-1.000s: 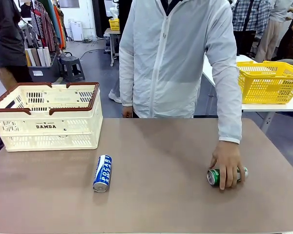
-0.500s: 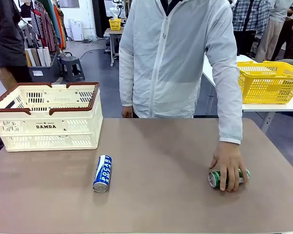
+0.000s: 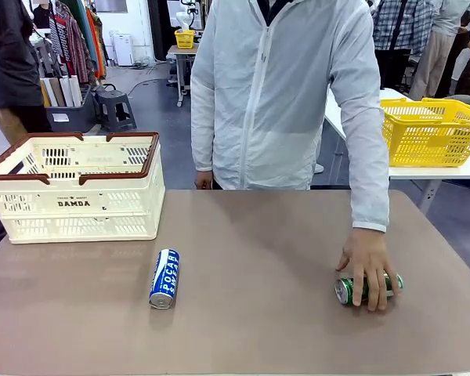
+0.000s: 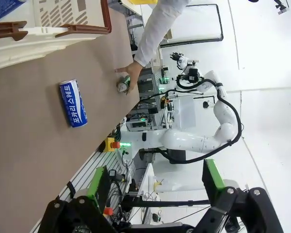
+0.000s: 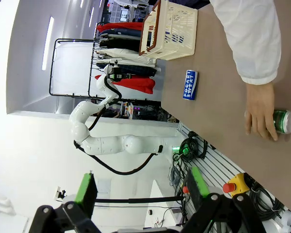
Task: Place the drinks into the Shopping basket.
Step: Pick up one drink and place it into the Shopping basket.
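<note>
A blue Pocari Sweat can (image 3: pixel 164 279) lies on its side on the brown table, left of the middle and in front of the Shopping basket (image 3: pixel 78 200), a cream one with a brown rim at the far left. A green can (image 3: pixel 345 291) lies at the right under the person's hand (image 3: pixel 368 262). In the left wrist view the blue can (image 4: pixel 73 103), green can (image 4: pixel 122 87) and basket (image 4: pixel 43 36) lie far ahead of my open left gripper (image 4: pixel 155 194). My open right gripper (image 5: pixel 140 189) hangs well above the blue can (image 5: pixel 190 85), green can (image 5: pixel 284 120) and basket (image 5: pixel 170 29).
The person (image 3: pixel 282 94) stands at the table's far edge in a pale jacket. A bright yellow mesh basket (image 3: pixel 431 129) sits on a white table at the back right. Bare tabletop (image 3: pixel 251 235) lies between the two cans.
The person's hand has nudged the green can slightly toward the right and the near edge. The blue can and basket stay put.
</note>
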`<state>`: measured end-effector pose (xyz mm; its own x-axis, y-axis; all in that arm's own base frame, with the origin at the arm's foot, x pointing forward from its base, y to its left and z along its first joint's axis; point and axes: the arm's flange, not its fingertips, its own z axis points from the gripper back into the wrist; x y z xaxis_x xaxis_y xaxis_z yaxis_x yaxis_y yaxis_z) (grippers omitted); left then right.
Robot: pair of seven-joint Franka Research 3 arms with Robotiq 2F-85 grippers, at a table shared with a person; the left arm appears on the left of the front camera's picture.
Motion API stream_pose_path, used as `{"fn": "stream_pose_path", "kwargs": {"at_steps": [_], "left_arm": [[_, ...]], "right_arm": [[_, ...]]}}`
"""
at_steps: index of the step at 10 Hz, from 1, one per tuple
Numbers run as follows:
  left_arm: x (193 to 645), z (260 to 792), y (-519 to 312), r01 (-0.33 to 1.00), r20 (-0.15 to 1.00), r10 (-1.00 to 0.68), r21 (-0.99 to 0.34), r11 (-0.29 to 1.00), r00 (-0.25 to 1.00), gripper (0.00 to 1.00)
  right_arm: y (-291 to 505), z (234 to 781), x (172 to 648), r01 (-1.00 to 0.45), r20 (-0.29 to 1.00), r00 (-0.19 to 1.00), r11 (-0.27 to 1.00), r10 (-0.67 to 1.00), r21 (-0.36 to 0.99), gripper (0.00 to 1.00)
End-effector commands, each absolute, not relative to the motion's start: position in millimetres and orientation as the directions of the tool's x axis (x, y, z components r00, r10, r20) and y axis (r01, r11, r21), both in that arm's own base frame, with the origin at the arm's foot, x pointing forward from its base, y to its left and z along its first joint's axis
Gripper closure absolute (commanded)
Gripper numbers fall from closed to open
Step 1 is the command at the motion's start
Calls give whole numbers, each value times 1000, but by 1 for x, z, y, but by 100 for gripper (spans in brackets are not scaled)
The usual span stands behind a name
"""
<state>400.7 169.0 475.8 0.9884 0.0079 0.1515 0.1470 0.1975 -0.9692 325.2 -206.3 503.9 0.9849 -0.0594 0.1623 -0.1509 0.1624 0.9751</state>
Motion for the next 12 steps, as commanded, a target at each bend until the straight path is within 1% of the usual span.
{"fn": "stream_pose_path", "kwargs": {"at_steps": [1, 7, 8, 9, 10, 11, 12], "left_arm": [[397, 477, 170, 136, 139, 2, -971, 197, 990, 0], [401, 475, 169, 145, 149, 8, -970, 197, 989, 0], [403, 501, 126, 51, 61, 19, -943, 329, 998, 0], [405, 523, 66, 5, 5, 0, -886, 463, 1000, 0], [410, 530, 16, -33, -45, -6, -806, 591, 999, 0], [416, 527, -28, -46, -86, -25, -730, 682, 996, 0], [418, 519, -71, -63, -86, 11, -626, 777, 996, 0]], "right_arm": [[-207, 509, 324, -139, 149, 987, 162, -51, 977, 0], [-207, 509, 324, -139, 149, 987, 162, -51, 977, 0], [-207, 509, 324, -139, 149, 987, 162, -51, 977, 0], [-207, 509, 324, -139, 149, 987, 162, -51, 977, 0], [-207, 509, 324, -139, 149, 987, 162, -51, 977, 0], [-207, 509, 324, -139, 149, 987, 162, -51, 977, 0], [-207, 509, 324, -139, 149, 987, 162, -51, 977, 0]]}}
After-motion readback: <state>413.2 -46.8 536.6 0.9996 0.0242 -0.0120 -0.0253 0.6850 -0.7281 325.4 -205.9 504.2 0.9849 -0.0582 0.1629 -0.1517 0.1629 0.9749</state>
